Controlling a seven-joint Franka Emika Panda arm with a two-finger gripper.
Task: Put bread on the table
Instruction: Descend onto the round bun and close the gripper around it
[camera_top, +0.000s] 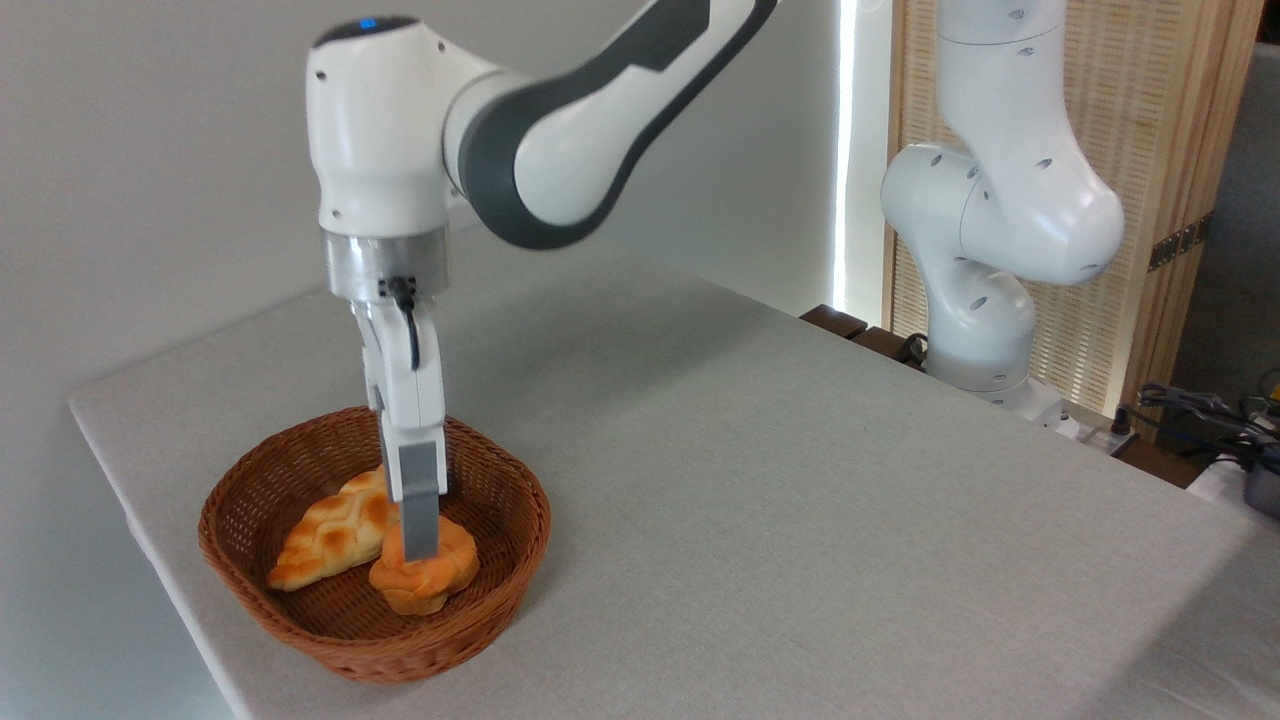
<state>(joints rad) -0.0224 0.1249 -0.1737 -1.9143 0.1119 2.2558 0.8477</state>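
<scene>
The bread (443, 577), a small round orange-golden bun, lies in the front middle of a brown wicker basket (524, 497) on the near-left part of the grey table (800, 480). My gripper (420, 548) points straight down into the basket, right at the bun. I see it edge-on: the near grey finger (419, 520) covers the bun's upper left side and hides the far finger. The bun appears to rest on the basket floor. Whether the fingers press on it does not show.
A long braided golden loaf (328, 535) lies in the basket to the left of the bun, touching it. The arm's white base column (990, 250) stands beyond the table's far right edge, with cables (1200, 405) beside it.
</scene>
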